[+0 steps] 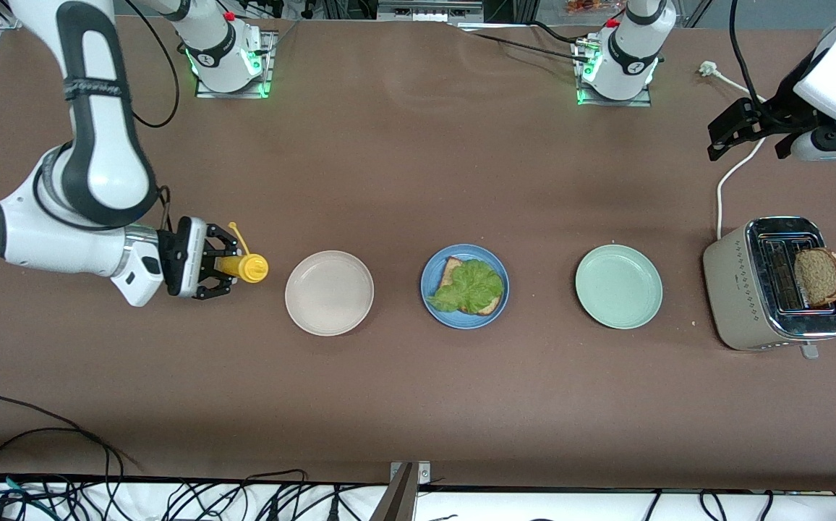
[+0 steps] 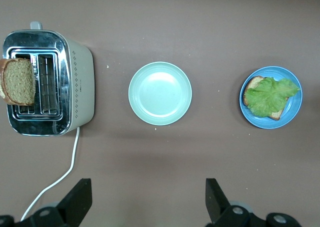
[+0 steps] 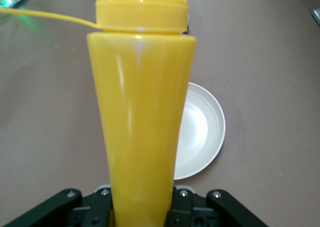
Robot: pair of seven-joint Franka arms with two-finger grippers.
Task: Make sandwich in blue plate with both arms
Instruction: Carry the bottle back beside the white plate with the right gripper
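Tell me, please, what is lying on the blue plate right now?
On the blue plate lies one bread slice with a lettuce leaf on top. The leaf covers most of the slice, so anything between them cannot be seen. No top slice is there yet.

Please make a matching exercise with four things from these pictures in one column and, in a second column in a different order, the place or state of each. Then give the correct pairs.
Column one:
1. lettuce leaf
2. yellow squeeze bottle
3. brown bread slice
4. mint-green plate

Column two:
A. standing up out of a toaster slot
B. lying on a bread slice in the blue plate
C. held in the right hand
D. on the table between the blue plate and the toaster, with nothing on it

Pairs: 1-B, 2-C, 3-A, 4-D
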